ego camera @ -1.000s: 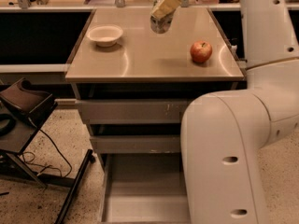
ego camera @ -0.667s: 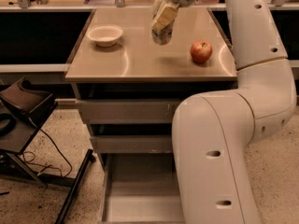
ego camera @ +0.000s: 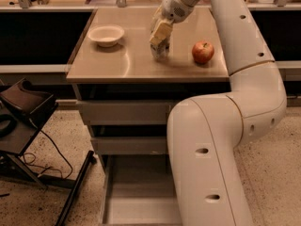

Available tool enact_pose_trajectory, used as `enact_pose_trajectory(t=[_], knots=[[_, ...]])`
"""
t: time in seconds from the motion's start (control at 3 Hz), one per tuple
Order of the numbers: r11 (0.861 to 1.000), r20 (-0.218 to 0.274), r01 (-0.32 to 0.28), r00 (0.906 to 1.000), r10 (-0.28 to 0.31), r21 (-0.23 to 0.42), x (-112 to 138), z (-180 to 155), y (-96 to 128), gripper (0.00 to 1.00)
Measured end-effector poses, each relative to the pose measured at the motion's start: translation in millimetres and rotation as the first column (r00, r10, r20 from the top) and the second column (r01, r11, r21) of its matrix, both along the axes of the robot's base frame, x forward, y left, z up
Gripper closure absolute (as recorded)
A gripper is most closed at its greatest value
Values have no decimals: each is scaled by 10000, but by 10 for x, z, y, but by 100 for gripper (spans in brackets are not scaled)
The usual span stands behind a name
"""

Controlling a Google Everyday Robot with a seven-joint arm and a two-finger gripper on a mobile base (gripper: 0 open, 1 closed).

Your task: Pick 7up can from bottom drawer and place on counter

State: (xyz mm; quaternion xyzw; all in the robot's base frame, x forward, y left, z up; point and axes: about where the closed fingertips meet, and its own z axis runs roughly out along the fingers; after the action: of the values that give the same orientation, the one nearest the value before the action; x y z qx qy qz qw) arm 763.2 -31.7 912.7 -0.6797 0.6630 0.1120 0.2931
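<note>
The 7up can (ego camera: 160, 52) stands upright on the tan counter (ego camera: 117, 62), near its middle, with only its lower part showing. My gripper (ego camera: 160, 37) comes down on it from above and is opening to let go of the can's upper part, its cream fingers (ego camera: 162, 31) covering the top. The bottom drawer (ego camera: 134, 192) is pulled open at the foot of the cabinet; what shows of its inside is bare. My arm hides the drawer's right side.
A white bowl (ego camera: 106, 34) sits on the counter's left part and a red apple (ego camera: 202, 52) on its right. Two shallower drawers (ego camera: 124, 113) are shut. My bulky white arm (ego camera: 211, 140) fills the right foreground. A black stand with cables (ego camera: 23, 112) is at the left.
My gripper has come down with the can, from above the counter's far part to its middle, and the can now rests on the surface.
</note>
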Motion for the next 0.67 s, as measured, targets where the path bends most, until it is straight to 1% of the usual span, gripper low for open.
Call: enact_pose_trajectory(t=[0.67], knots=[[9996,288,145,9995,-151,232,136,-23,90,41]])
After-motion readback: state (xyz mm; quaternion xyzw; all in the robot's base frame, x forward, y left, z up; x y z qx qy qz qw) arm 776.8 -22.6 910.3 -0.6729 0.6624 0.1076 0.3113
